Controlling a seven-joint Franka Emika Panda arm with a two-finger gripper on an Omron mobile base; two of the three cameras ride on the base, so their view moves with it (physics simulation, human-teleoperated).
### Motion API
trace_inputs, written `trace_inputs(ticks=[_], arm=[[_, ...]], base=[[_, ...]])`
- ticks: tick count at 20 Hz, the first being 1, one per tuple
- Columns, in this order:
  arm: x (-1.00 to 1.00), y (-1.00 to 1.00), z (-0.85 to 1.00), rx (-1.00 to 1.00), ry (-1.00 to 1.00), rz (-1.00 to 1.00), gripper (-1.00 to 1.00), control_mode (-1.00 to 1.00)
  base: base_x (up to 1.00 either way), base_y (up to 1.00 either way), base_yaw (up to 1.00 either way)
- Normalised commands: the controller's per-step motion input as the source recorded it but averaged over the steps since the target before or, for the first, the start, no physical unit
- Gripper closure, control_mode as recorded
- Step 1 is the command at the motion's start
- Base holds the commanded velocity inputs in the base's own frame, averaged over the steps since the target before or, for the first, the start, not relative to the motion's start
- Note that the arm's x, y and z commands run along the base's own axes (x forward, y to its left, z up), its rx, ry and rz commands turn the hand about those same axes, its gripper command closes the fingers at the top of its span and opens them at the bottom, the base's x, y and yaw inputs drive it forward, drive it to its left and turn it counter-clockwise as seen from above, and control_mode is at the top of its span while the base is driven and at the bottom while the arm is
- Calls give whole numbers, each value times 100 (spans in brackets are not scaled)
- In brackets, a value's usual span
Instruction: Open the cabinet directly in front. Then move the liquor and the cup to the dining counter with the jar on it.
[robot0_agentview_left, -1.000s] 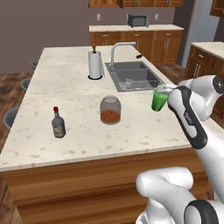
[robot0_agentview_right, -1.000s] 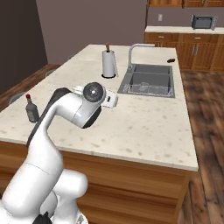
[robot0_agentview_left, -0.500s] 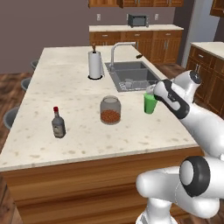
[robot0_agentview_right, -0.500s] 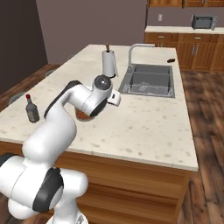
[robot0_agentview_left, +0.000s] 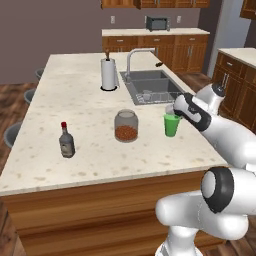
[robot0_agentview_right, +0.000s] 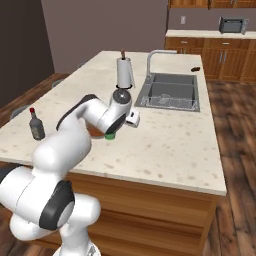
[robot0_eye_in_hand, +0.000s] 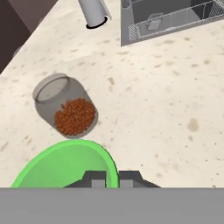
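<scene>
The green cup (robot0_agentview_left: 171, 126) stands low over the dining counter (robot0_agentview_left: 75, 107), just right of the jar (robot0_agentview_left: 126, 126) with its orange-brown contents. My gripper (robot0_agentview_left: 171, 114) is shut on the cup's rim from above. In the hand view the cup's rim (robot0_eye_in_hand: 65, 164) lies at my fingertips, with the jar (robot0_eye_in_hand: 65, 107) beyond it. I cannot tell whether the cup touches the stone. The liquor (robot0_agentview_left: 66, 140) stands upright near the counter's left front; from the right it (robot0_agentview_right: 35, 125) is at the far left. A sliver of the cup (robot0_agentview_right: 110, 135) peeks out under my hand. The cabinet is out of view.
A white paper-towel roll (robot0_agentview_left: 109, 74) stands behind the jar. The steel sink (robot0_agentview_left: 152, 86) and curved faucet (robot0_agentview_left: 135, 55) lie just beyond the cup. Stools (robot0_agentview_left: 12, 135) line the counter's left side. Wooden base cabinets and a microwave (robot0_agentview_left: 157, 22) stand along the back wall.
My arm has carried the cup leftwards and down, from higher over the counter to a spot beside the jar. Bottle and jar have not moved.
</scene>
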Motion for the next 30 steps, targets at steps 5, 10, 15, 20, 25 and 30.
trace_inputs(ticks=[5,10,15,20,25,30], arm=[[33,0,-45,0,10,0,100,-100],[43,0,-28,0,2,0,100,-100],[37,0,-18,0,-1,0,100,-100],[10,0,-17,0,-12,0,100,-100],[0,0,-11,0,-9,0,100,-100],[1,2,0,0,0,0,100,-100]], base=[[0,0,0],[0,0,0],[0,0,0],[0,0,0],[0,0,0],[0,0,0]])
